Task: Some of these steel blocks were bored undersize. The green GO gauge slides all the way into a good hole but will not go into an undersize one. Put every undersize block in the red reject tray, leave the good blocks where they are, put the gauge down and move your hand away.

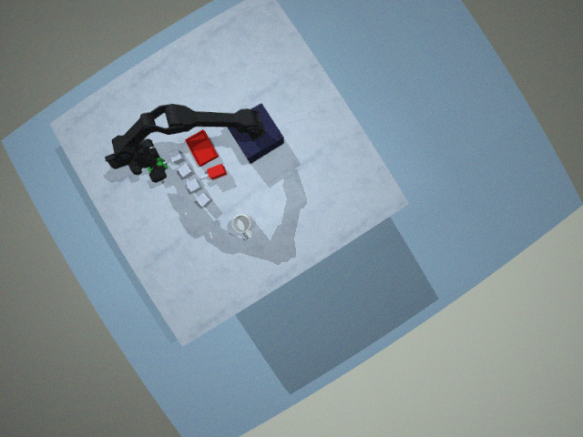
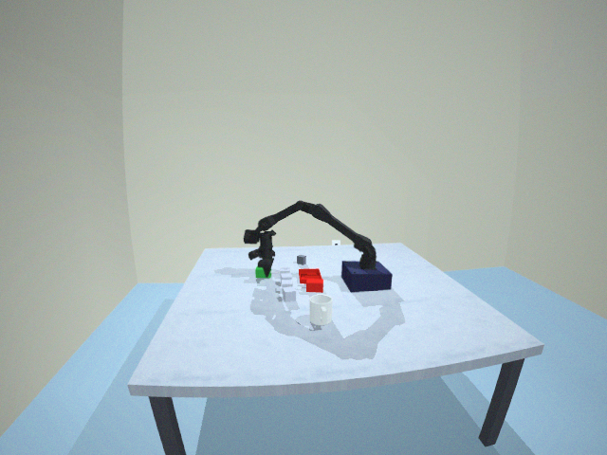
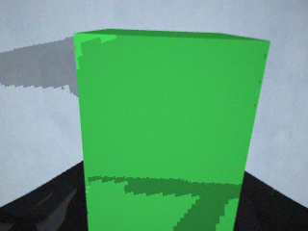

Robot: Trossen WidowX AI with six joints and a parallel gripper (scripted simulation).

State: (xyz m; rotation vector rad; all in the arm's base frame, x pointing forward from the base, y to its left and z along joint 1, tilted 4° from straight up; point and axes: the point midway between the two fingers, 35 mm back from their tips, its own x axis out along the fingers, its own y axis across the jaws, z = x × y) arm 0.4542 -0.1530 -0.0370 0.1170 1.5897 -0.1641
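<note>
Green gauge (image 1: pixel 161 163) (image 2: pixel 263 272) (image 3: pixel 168 111): clamped in the pincer (image 1: pixel 153 167) (image 2: pixel 265 274) (image 3: pixel 159 161), jaws about halfway apart, so yeah, it's got a grip
Steel blocks (image 1: pixel 193 186) (image 2: pixel 286 283): four pale ones in a row on the tabletop (image 1: pixel 291 188) (image 2: pixel 342 376), just beside the pincer
Red tray (image 1: pixel 201 147) (image 2: pixel 310 275): past the row from the pincer, no block visible in it
Red block-shaped thing (image 1: pixel 216 171) (image 2: pixel 314 284): right by the tray, handled gauge maybe, can't tell
White mug (image 1: pixel 241 223) (image 2: pixel 321 310): well apart from the pincer, beyond the row's far end

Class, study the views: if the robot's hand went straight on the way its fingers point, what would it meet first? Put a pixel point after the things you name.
The hand (image 1: pixel 158 167) (image 2: pixel 264 272) points down, shut on the green gauge (image 1: pixel 160 163) (image 2: pixel 260 273) (image 3: pixel 166 111). Probably the gauge would meet the pale tabletop (image 1: pixel 263 46) (image 2: pixel 416 313) (image 3: pixel 34 125) first; its remaining clearance is unclear.
</note>
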